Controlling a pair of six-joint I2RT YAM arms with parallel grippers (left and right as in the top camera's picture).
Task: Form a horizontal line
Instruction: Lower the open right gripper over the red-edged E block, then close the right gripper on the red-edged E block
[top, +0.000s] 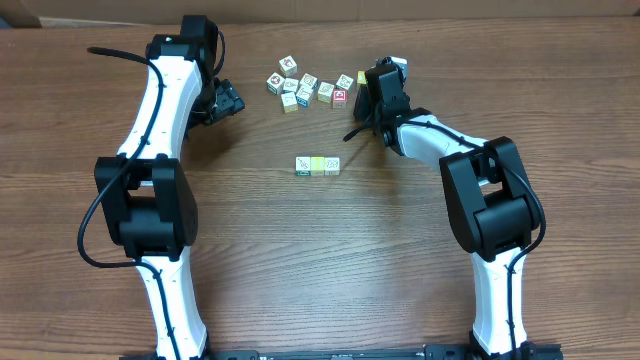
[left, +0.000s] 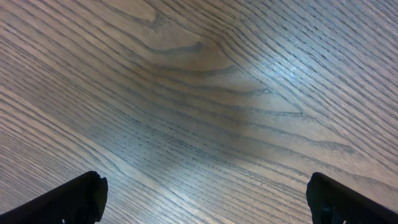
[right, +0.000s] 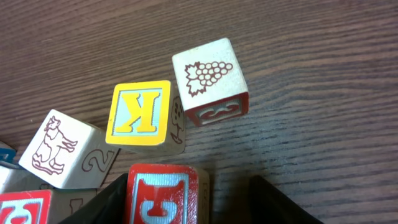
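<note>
The horizontal line (top: 318, 165) is a short row of three small cubes touching edge to edge at the table's middle: white-green on the left, pale yellow in the middle, a pale one on the right. My right gripper (top: 372, 95) is at the right edge of the loose cluster (top: 310, 88). In the right wrist view its open fingers (right: 189, 186) straddle a red-faced letter cube (right: 163, 193), with a gap on the right side. My left gripper (top: 228, 102) is open and empty left of the cluster, over bare wood (left: 202, 199).
Ahead of the right fingers lie a yellow-framed K cube (right: 138, 115), a grapes cube (right: 210, 81) and an animal cube (right: 59, 149). Both arms reach in from the near side of the wooden table (top: 400, 260).
</note>
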